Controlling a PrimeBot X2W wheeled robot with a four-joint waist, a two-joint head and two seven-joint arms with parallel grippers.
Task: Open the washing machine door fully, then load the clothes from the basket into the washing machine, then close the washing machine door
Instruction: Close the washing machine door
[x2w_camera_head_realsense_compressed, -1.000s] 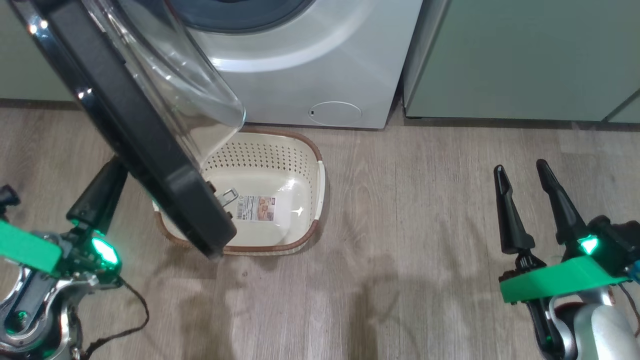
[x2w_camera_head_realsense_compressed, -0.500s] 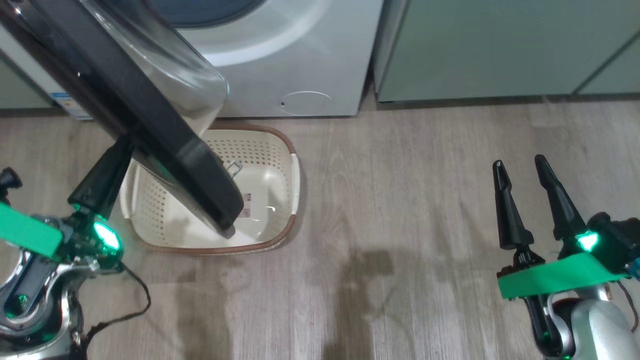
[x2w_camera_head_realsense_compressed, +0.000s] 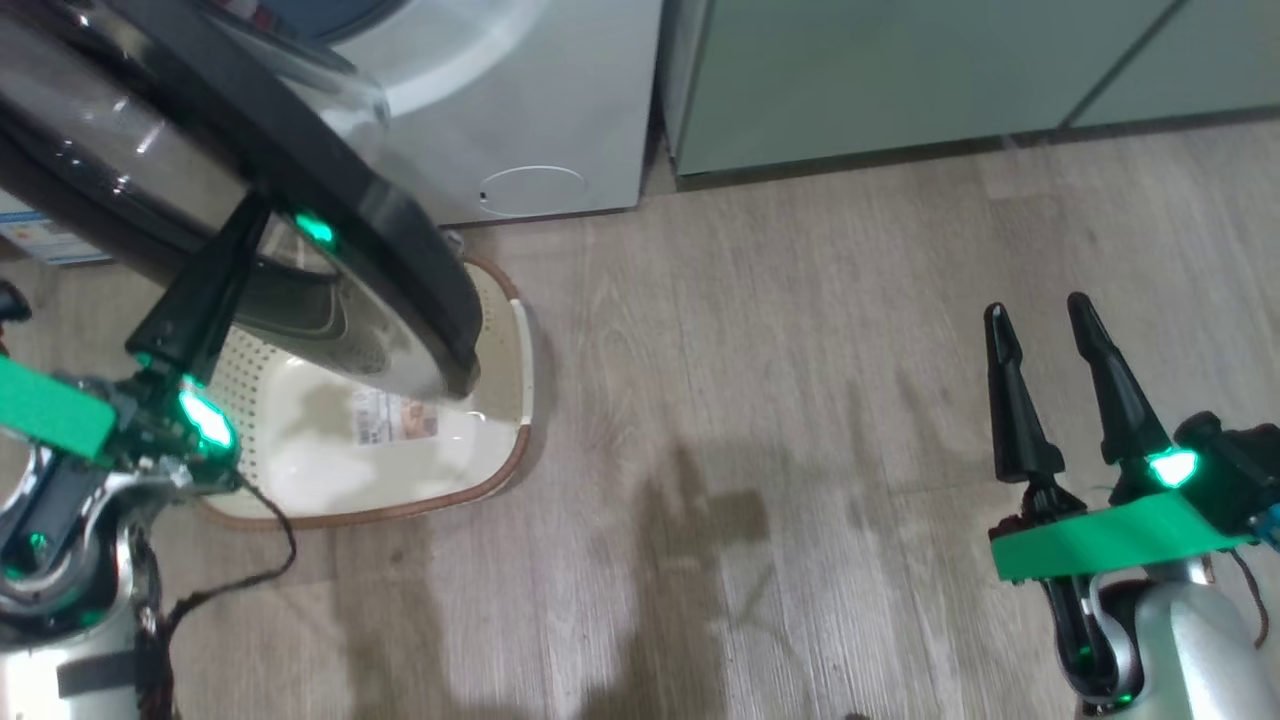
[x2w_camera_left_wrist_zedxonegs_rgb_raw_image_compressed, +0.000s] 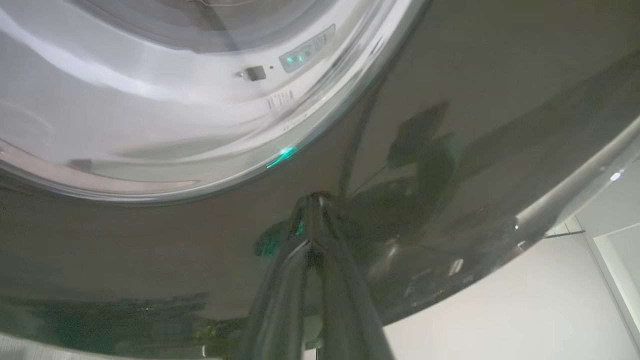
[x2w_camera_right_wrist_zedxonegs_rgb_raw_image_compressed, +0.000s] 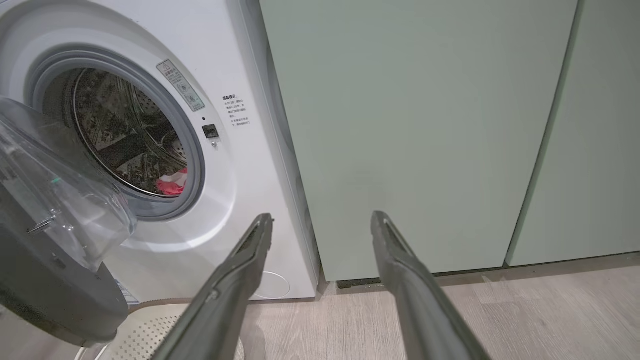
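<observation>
While my left tool (x2w_camera_head_realsense_compressed: 245, 220) has its two fingers closed together with nothing between them, its tips rest against the washing machine door (x2w_camera_head_realsense_compressed: 330, 190). In the left wrist view the tips meet their own reflection on the glossy black ring, so I record contact on the outer face, just outside the glass bowl.

Door: partly open, swung out from the washing machine (x2w_camera_head_realsense_compressed: 520, 100), its lower edge hanging over the basket (x2w_camera_head_realsense_compressed: 400, 510).

Basket: on the wood floor (x2w_camera_head_realsense_compressed: 800, 400), just in front of the machine and below the door. A sticker label (x2w_camera_head_realsense_compressed: 395, 418) shows on its cream bottom.

Clothes (x2w_camera_right_wrist_zedxonegs_rgb_raw_image_compressed: 172, 182): a patch of red and white fabric lies low in the steel drum, seen through the opening in the right wrist view.

My right tool (x2w_camera_head_realsense_compressed: 1038, 312): fingers spread wide, empty, well apart from door and basket, over bare floor. It points towards the pale green cabinet (x2w_camera_right_wrist_zedxonegs_rgb_raw_image_compressed: 425, 125) beside the machine.
</observation>
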